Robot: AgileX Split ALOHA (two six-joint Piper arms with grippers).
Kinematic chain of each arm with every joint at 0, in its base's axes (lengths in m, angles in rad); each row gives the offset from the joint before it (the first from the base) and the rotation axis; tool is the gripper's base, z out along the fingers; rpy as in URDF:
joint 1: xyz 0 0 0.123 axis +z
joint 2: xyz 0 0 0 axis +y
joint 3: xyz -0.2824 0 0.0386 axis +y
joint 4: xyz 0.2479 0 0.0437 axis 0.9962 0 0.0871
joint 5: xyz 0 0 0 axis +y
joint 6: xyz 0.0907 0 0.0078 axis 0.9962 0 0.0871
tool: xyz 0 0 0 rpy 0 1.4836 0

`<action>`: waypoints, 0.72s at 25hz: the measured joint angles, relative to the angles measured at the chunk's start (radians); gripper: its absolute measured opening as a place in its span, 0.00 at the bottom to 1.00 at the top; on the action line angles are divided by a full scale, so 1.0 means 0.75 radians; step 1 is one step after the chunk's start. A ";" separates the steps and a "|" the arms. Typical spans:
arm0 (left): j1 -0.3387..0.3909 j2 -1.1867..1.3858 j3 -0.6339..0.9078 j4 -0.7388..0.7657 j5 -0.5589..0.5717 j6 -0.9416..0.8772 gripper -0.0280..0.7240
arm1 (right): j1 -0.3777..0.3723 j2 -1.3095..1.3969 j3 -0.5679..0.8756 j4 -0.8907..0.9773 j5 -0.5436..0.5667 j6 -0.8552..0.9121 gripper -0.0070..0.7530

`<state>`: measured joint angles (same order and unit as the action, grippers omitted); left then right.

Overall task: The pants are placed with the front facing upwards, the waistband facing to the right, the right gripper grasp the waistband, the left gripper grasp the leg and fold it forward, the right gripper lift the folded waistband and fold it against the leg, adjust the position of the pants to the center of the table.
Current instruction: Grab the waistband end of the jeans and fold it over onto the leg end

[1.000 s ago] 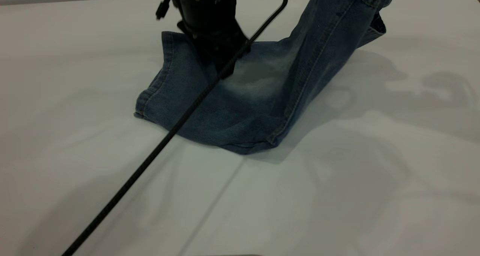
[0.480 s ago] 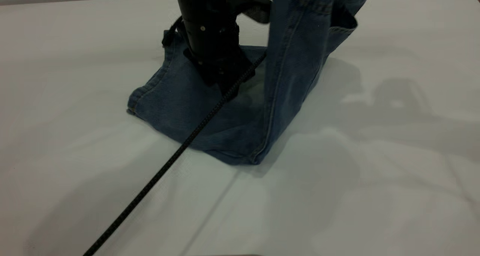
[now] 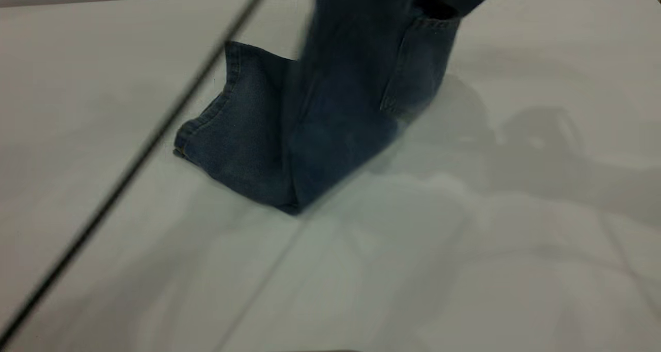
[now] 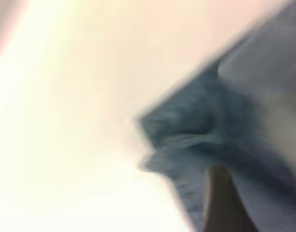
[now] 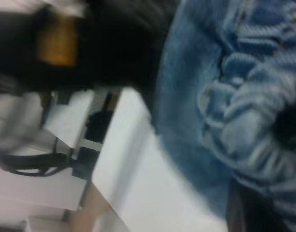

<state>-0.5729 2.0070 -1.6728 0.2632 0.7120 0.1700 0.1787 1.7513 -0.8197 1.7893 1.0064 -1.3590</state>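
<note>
Left hand gone from pants [image 3: 330, 114]; waistband [image 5: 254, 121] lifted, leg on table [image 3: 516, 269].

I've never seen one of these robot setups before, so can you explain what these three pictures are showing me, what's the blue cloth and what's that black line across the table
These are three cameras on one two-armed robot at the same moment. The wide picture looks at the table from outside. The other two come from small cameras on each arm's wrist, so they look close and odd.

The blue cloth is a pair of short denim pants. One end, with its stitched hem, lies flat on the table. The rest is lifted up out of the top of the wide picture.

The right wrist picture shows the gathered, ruffled waistband right in front of that camera, so the right arm appears to be lifting the pants by it, though its fingers cannot be made out. The left wrist picture shows denim against the table.

The black line is a braided cord, probably the left arm's cable; that gripper is not visible in the wide view.
</note>
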 joint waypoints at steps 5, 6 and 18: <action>0.034 -0.150 0.000 0.126 0.021 -0.115 0.48 | 0.081 0.000 -0.032 -0.010 -0.123 -0.001 0.10; 0.037 -0.159 0.000 0.129 0.026 -0.117 0.48 | 0.080 0.000 -0.040 -0.011 -0.119 -0.001 0.10; 0.117 -0.150 0.011 0.113 0.103 -0.131 0.48 | -0.182 -0.195 -0.102 -0.400 -0.048 0.187 0.10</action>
<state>-0.4848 1.8945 -1.6648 0.3479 0.7892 0.0715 0.0423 1.6051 -0.8962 1.4894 0.9703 -1.2189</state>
